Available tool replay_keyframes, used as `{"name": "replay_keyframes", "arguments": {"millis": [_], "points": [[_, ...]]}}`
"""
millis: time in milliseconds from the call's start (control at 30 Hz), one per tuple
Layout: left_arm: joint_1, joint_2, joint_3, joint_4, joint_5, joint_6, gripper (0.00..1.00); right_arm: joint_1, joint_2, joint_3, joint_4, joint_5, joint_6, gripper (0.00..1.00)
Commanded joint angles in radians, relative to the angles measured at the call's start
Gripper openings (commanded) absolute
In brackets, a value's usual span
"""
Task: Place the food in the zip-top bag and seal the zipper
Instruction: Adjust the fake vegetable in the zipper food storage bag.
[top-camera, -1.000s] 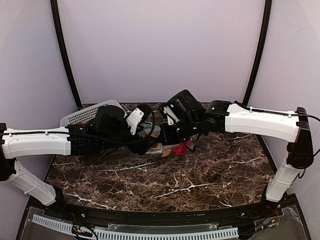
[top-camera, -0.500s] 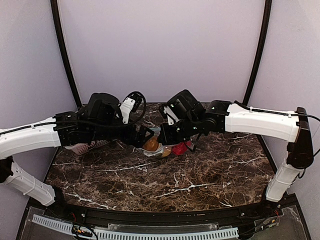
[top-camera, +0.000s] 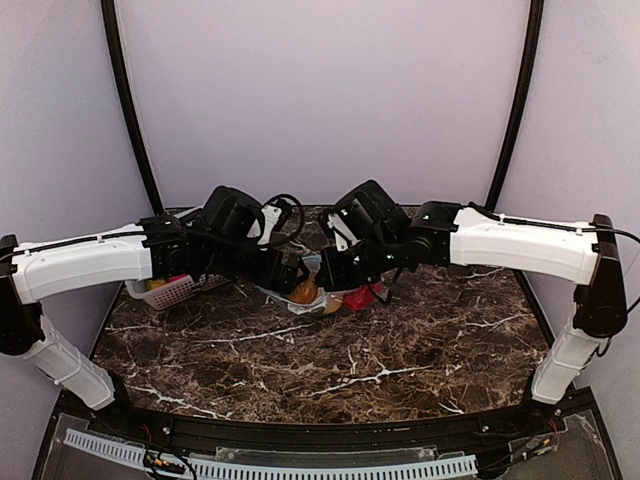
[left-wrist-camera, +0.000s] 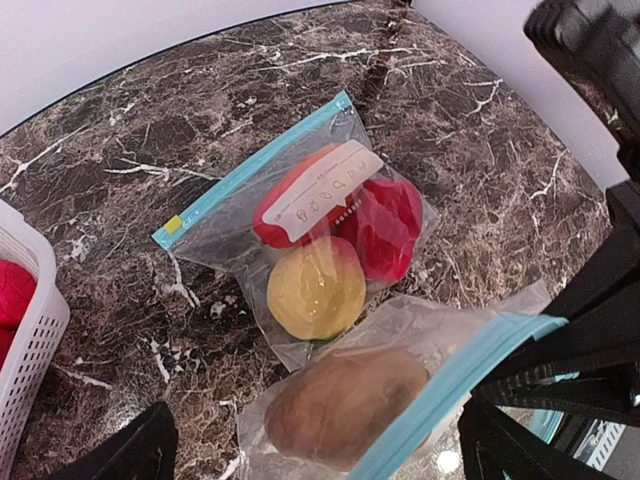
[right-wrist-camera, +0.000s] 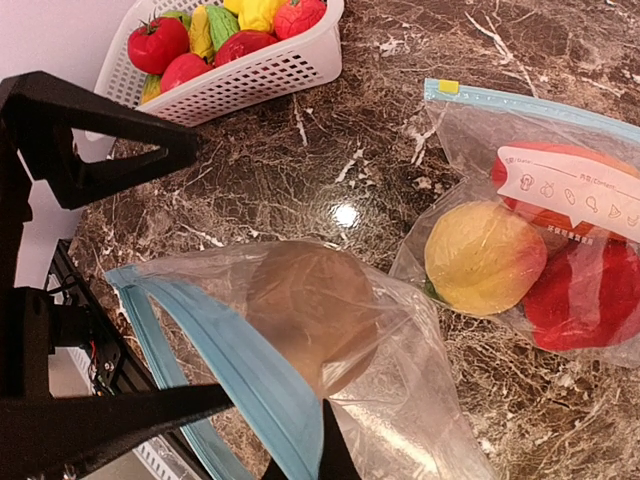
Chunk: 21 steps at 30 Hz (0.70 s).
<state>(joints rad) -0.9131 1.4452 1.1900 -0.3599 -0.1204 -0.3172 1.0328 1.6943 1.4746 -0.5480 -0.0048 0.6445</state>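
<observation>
Zip-top bags, two, clear with blue zipper strips. First zip-top bag (right-wrist-camera: 400, 385): mouth raised off the marble table (top-camera: 400, 350), its blue rim (right-wrist-camera: 230, 350) pinched in the closed tips of the right gripper (right-wrist-camera: 325, 458); contents, one brown food piece (right-wrist-camera: 310, 310), rounded and matt. Left gripper (left-wrist-camera: 318, 438): fingers spread wide to either side of this bag, gripping nothing. Second zip-top bag (left-wrist-camera: 225, 225): flat on the table just beside the first, white printed label (left-wrist-camera: 322, 190) on its face; contents, three: one red-orange piece (left-wrist-camera: 270, 222) half under the label, one deep red piece (left-wrist-camera: 385, 225), one yellow piece (left-wrist-camera: 315, 288) with an orange blush, all touching. White lattice basket (right-wrist-camera: 250, 80), one, at the table's left side, apart from the bags: four red pieces (right-wrist-camera: 158, 42) showing, with yellow and green pieces among them, too crowded to count.
</observation>
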Motion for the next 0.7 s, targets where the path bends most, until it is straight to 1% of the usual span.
{"name": "replay_keyframes", "arguments": {"millis": [0, 267, 667], "points": [[0.022, 0.012, -0.006, 0.057, 0.043, -0.033, 0.99, -0.007, -0.024, -0.008, 0.014, -0.007, -0.001, 0.00], [0.025, 0.085, 0.018, 0.044, 0.079, -0.030, 0.99, -0.008, -0.025, -0.005, 0.014, -0.006, -0.003, 0.00], [0.025, 0.145, 0.039, -0.037, -0.061, -0.057, 0.99, -0.008, -0.030, -0.011, 0.016, 0.002, -0.003, 0.00]]}}
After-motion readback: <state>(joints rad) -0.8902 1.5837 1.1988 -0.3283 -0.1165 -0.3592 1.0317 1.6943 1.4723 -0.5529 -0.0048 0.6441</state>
